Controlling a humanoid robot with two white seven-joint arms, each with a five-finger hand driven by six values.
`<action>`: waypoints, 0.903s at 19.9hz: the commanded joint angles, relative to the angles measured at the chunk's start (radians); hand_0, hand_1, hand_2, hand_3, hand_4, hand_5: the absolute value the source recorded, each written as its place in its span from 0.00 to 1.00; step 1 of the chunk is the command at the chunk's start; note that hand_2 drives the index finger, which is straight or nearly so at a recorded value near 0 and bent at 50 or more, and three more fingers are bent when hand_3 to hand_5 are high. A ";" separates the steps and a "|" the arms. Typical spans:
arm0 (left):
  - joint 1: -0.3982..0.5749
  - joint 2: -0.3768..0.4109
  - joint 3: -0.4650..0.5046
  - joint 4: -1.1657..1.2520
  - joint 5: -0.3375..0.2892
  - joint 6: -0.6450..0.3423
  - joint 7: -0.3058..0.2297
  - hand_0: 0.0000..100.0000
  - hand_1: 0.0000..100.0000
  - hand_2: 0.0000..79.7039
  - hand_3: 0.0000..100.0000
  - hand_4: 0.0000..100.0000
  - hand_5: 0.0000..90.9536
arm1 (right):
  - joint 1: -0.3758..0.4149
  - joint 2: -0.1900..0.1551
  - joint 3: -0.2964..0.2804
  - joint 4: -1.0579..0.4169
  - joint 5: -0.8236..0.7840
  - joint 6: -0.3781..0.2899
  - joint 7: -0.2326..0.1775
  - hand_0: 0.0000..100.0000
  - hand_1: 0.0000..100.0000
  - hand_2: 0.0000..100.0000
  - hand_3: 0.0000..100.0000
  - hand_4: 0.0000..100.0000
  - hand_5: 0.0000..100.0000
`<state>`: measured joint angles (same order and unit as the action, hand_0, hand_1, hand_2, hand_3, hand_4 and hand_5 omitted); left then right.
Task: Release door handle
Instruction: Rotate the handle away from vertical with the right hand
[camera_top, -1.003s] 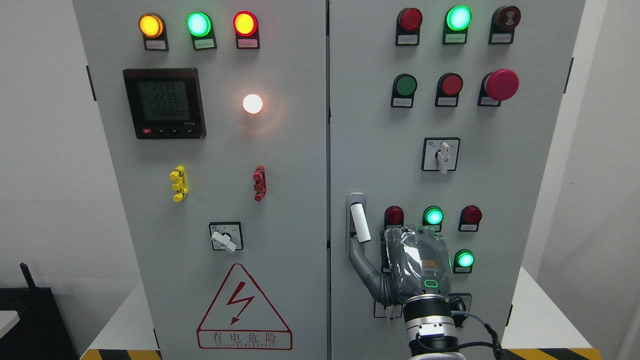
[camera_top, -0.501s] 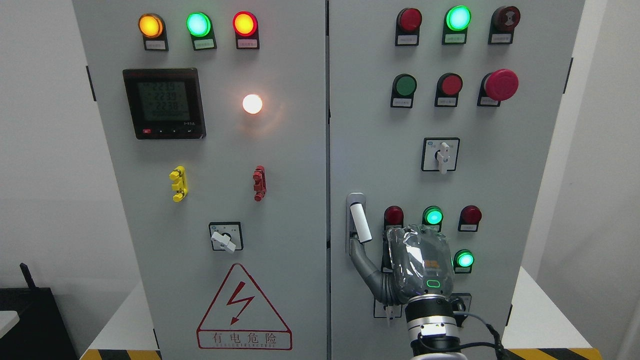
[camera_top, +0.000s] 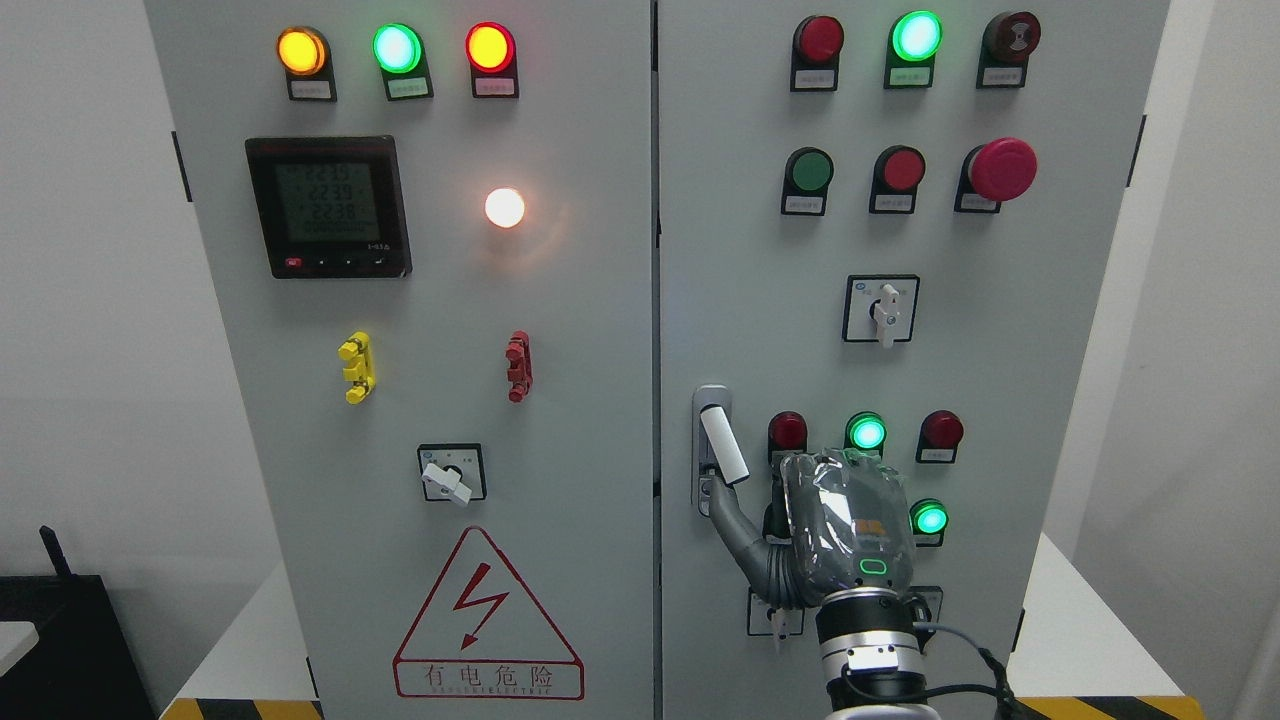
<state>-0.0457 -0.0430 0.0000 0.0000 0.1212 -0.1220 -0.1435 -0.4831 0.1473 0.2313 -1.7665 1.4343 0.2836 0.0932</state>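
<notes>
Right hand (camera_top: 845, 525) low on right cabinet door (camera_top: 760, 250); thumb extended, tip touching base of white door handle (camera_top: 722, 446), other fingers closed, nothing clamped. Handle tilted at door's left edge. Judgement: grip off, pushing handle. Left hand unseen.

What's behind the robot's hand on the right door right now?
The right hand covers part of the right door. A green lamp peeks out at its right, and part of a lower switch shows at its wrist. Whatever lies directly behind the palm is hidden.
</notes>
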 joint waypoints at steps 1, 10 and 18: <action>0.001 0.000 0.011 0.017 0.000 0.001 0.001 0.12 0.39 0.00 0.00 0.00 0.00 | 0.000 0.000 -0.009 -0.004 0.000 0.000 -0.001 0.45 0.06 0.98 1.00 1.00 0.95; 0.001 0.000 0.011 0.017 0.000 0.001 0.001 0.12 0.39 0.00 0.00 0.00 0.00 | 0.000 -0.002 -0.023 -0.004 0.000 -0.001 -0.003 0.46 0.06 0.98 1.00 1.00 0.95; 0.000 0.000 0.011 0.017 0.000 0.001 0.001 0.12 0.39 0.00 0.00 0.00 0.00 | 0.000 -0.006 -0.023 -0.019 0.000 -0.003 -0.003 0.46 0.06 0.97 1.00 1.00 0.95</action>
<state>-0.0456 -0.0430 0.0000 0.0000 0.1212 -0.1220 -0.1434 -0.4832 0.1452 0.2138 -1.7747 1.4343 0.2816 0.0906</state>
